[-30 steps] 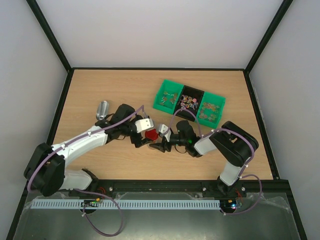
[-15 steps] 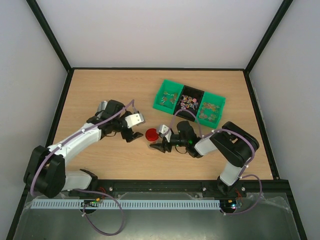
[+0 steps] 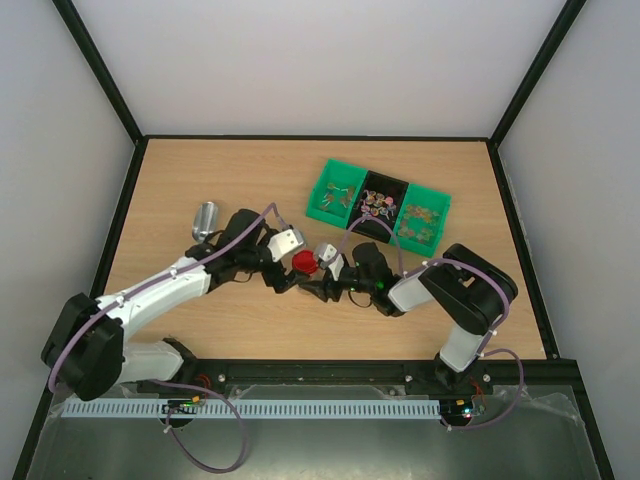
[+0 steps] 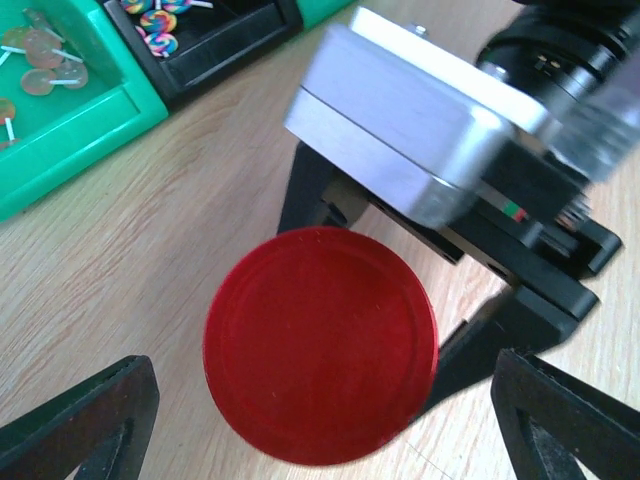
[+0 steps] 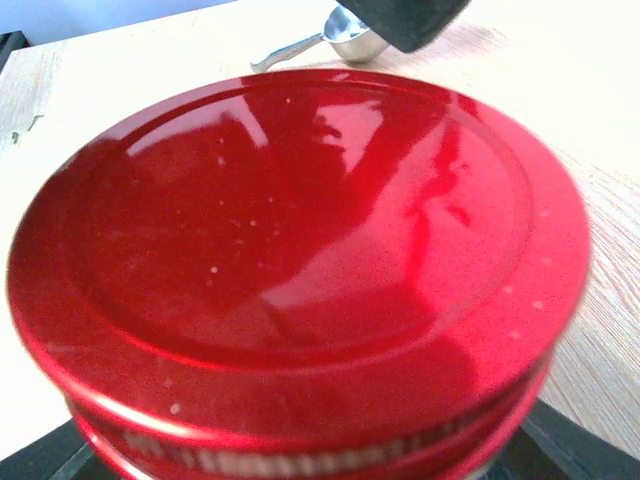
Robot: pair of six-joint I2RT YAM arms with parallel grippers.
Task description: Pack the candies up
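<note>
A jar with a red round lid stands mid-table. The lid fills the right wrist view. My right gripper is shut on the jar from the right, and its black fingers show at the bottom corners of the right wrist view. My left gripper hovers over the lid, open, with a finger wide on each side and not touching it. The candies lie in a row of bins at the back. Some also show in the left wrist view.
The row is a green bin, a black bin and a second green bin, behind the right gripper. A silver metal scoop lies behind the left arm and shows in the right wrist view.
The left gripper was on the lid a second ago and drew back to the left. It has now come back over the lid, open. The right gripper and the jar have barely moved.
</note>
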